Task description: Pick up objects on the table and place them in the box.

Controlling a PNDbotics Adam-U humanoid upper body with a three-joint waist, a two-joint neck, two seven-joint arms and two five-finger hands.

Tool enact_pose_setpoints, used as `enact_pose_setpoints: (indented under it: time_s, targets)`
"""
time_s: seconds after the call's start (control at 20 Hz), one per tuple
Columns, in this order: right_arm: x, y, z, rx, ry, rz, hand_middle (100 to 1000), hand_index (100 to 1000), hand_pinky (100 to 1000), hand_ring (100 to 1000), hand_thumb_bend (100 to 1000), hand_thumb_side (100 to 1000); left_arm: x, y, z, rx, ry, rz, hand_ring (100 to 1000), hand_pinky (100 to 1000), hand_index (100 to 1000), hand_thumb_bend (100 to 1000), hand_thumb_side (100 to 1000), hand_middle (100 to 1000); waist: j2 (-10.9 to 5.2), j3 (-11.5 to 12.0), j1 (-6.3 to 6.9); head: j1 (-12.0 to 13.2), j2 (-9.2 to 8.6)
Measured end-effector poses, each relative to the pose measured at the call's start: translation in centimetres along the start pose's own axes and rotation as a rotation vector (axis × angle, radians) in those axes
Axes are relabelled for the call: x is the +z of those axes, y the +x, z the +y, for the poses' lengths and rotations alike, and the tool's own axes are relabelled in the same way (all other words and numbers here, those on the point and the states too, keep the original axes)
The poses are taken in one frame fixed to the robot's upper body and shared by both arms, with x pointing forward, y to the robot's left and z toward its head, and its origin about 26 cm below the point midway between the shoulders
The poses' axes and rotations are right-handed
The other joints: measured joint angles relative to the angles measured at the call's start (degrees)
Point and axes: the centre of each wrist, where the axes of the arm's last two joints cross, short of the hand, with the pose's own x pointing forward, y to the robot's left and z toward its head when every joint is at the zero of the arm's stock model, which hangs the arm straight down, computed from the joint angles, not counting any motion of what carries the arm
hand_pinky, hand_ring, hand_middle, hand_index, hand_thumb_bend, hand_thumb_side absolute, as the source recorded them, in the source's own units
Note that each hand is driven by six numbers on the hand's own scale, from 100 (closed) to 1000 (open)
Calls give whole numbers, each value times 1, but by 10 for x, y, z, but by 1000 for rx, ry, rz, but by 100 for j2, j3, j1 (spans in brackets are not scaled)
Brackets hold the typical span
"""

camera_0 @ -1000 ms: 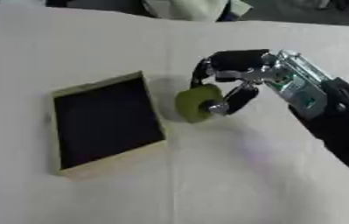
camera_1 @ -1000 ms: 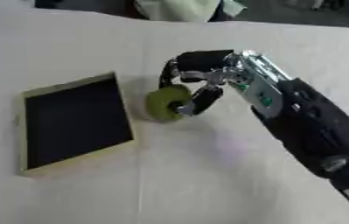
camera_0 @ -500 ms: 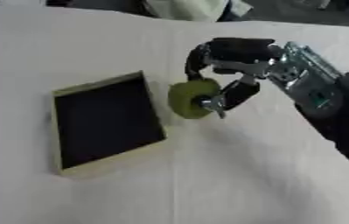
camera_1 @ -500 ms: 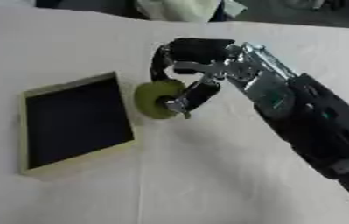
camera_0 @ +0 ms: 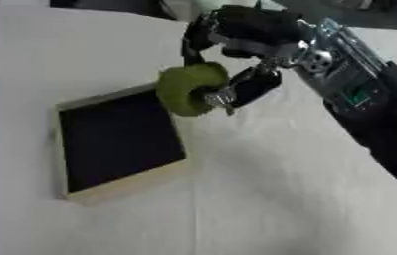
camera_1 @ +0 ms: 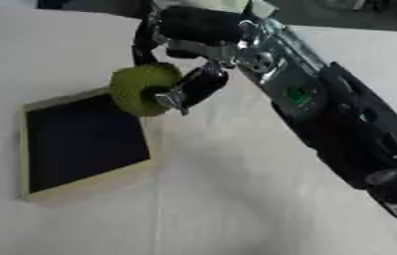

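My right hand (camera_0: pixel 253 35) comes in from the right and is shut on a round olive-green object (camera_0: pixel 187 88), with fingers curled over its top and the thumb against its side. The green object hangs above the right edge of a shallow pale wooden box (camera_0: pixel 119 142) with a dark inside, which lies on the white table at the left. The box holds nothing that I can see. My left hand shows in neither view.
A white cloth covers the table (camera_0: pixel 262 199). Beyond the far edge there is a pale greenish thing (camera_1: pixel 210 4) against a dark background. My black right forearm (camera_1: pixel 341 124) crosses the right side of the table.
My right hand has carried the green object up and to the left, from beside the box to over its right edge. The camera view has hardly shifted.
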Motion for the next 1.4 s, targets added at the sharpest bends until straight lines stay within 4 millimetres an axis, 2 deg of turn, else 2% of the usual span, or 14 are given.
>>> enact_pose_setpoints:
  time_s: [0.25,1.0,1.15,1.4]
  targets:
    - [-20,4,5,11,13,-36,427,576,703,657,100,196,-1,0,-2,12,14,-10,695,500,661,100,487,612,0,68,0,-77,21]
    - [-68,-8,66,-23,78,-1,431,585,709,671,100,211,-9,0,-10,49,48,-48,692,507,662,100,475,609,34,276,-16,-330,36]
    - [-72,-11,81,-15,97,11,475,625,723,702,100,218,-10,0,-11,54,47,-49,692,506,662,100,476,609,47,288,-17,-367,35]
    - [-75,-14,101,20,171,-7,662,768,774,795,100,278,-10,0,-11,58,48,-51,692,506,662,100,476,609,61,301,-25,-373,35]
